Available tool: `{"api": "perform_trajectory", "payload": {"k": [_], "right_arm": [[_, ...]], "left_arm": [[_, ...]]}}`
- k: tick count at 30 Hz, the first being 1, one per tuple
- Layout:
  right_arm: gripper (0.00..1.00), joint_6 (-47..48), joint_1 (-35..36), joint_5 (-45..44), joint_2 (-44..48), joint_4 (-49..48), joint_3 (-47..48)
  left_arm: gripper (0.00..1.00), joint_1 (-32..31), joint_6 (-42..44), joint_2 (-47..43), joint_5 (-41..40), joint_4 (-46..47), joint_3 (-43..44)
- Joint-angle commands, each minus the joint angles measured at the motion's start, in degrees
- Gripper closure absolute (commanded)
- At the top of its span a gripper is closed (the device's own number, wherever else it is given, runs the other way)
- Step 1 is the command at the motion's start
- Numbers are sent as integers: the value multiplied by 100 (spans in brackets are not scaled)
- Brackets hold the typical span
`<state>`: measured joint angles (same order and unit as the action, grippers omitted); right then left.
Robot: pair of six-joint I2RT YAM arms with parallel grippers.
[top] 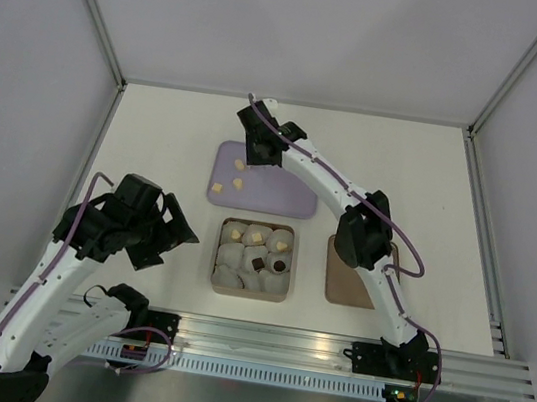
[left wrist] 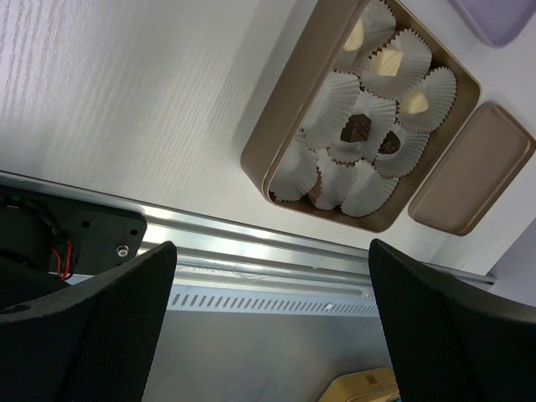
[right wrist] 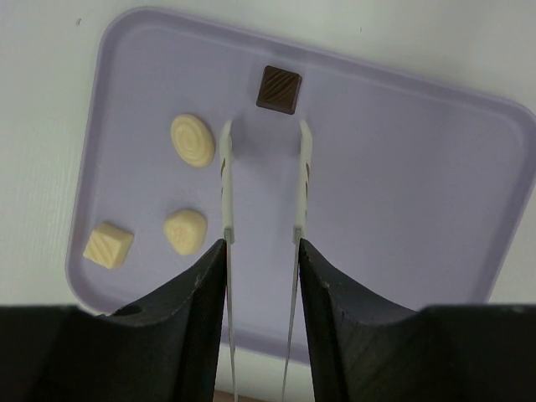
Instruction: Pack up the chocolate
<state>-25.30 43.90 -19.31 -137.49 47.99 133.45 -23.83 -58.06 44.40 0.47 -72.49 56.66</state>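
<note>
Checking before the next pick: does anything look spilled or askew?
Nothing spilled. The paper cups in the box crowd and lean unevenly; loose chocolates all lie on the purple tray.

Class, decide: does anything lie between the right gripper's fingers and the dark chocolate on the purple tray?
Nothing visible does. The dark chocolate sits just beyond the open right gripper, with only bare purple tray between; the pale chocolates lie off to the side.
</note>
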Motion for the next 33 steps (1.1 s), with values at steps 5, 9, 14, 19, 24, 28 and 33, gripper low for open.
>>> {"api": "perform_trajectory", "payload": {"k": [5,9,14,19,24,28,33], "right_arm": [[55,-160,-92,-222,-295,-457,287],[55,-195,-127,-284,-366,-492,375],[60,-212,-145,-284,-340,-580,357],[75,-256,-145,-249,-261,-562,340],[80,-212,-145,-196,143,-475,226],[83,-90,-101,76,1168,-404,-590],[84,78,276,191,2453,-28,-1898]], "left_arm": [[0,19,58,-90,-21,130,-173],[0,19,85,-46,-21,156,-182],[0,19,102,-11,-21,200,-191],[0,11,102,16,-21,200,-173],[0,19,67,33,23,209,-129],[0,19,14,7,190,191,-147],[0,11,5,-19,418,77,-164]]}}
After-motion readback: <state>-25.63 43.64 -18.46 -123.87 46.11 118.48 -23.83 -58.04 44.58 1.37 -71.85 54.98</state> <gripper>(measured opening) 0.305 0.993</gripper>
